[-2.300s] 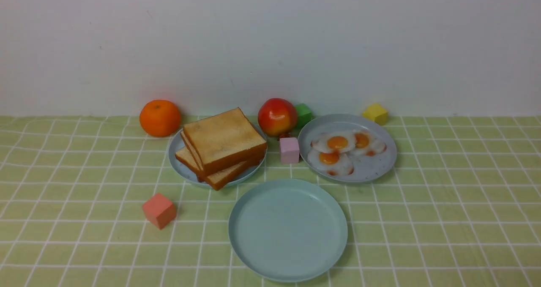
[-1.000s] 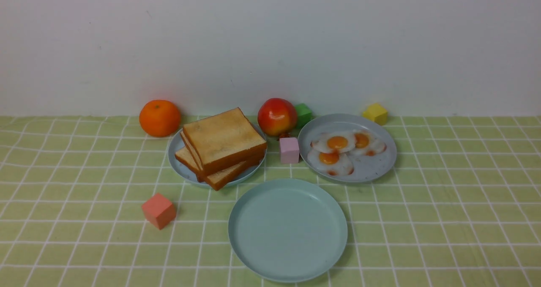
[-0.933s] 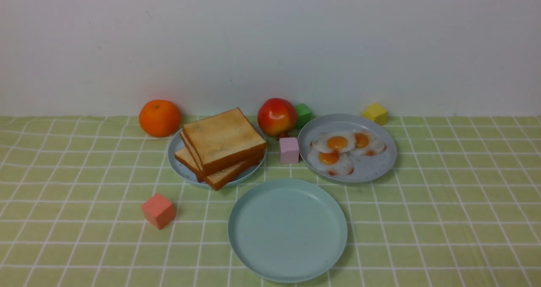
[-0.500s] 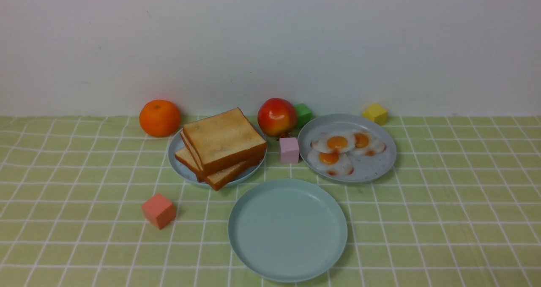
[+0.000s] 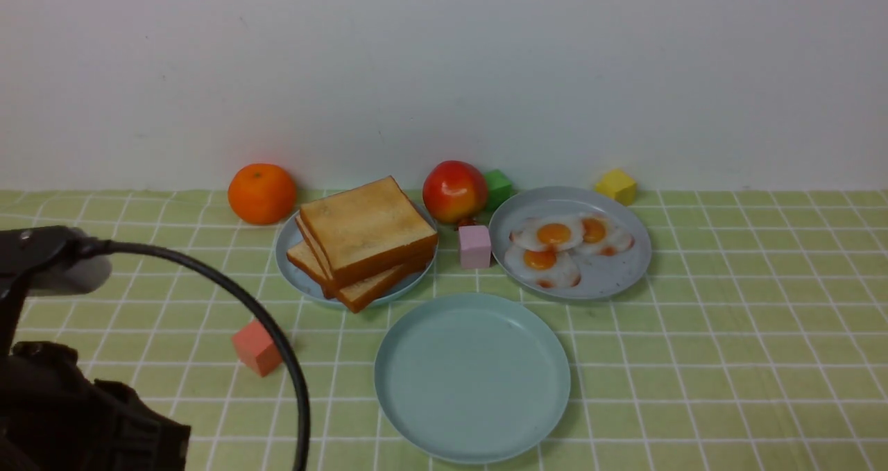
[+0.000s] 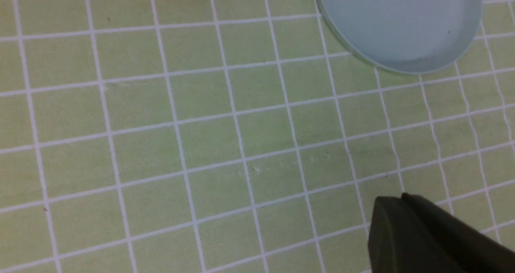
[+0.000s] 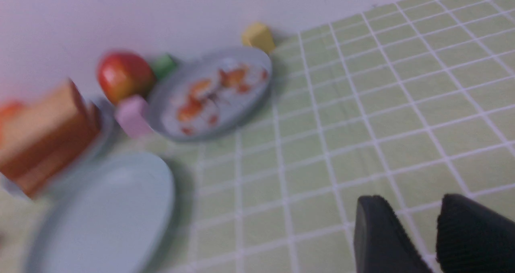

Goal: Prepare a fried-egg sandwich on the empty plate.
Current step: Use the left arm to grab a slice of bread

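Note:
The empty mint-teal plate (image 5: 472,377) lies front centre and is bare; it also shows in the left wrist view (image 6: 398,23) and the right wrist view (image 7: 104,212). A stack of golden-brown toast slices (image 5: 366,232) lies askew on a grey-blue plate (image 5: 291,270) behind it to the left. Three fried eggs (image 5: 555,235) lie on a second grey-blue plate (image 5: 610,277) at the back right. My left gripper (image 6: 402,198) is shut and empty over bare cloth, near the mint plate. My right gripper (image 7: 414,208) is open and empty, to the right of the plates.
An orange (image 5: 262,193), an apple (image 5: 454,191), a green cube (image 5: 497,186) and a yellow cube (image 5: 617,186) stand along the back wall. A pink cube (image 5: 475,246) sits between the two grey-blue plates. A salmon cube (image 5: 253,349) sits front left, behind my left arm's cable (image 5: 277,339).
My left arm and its cable have come into the front view at the lower left. The plates, toast, eggs and cubes have not moved.

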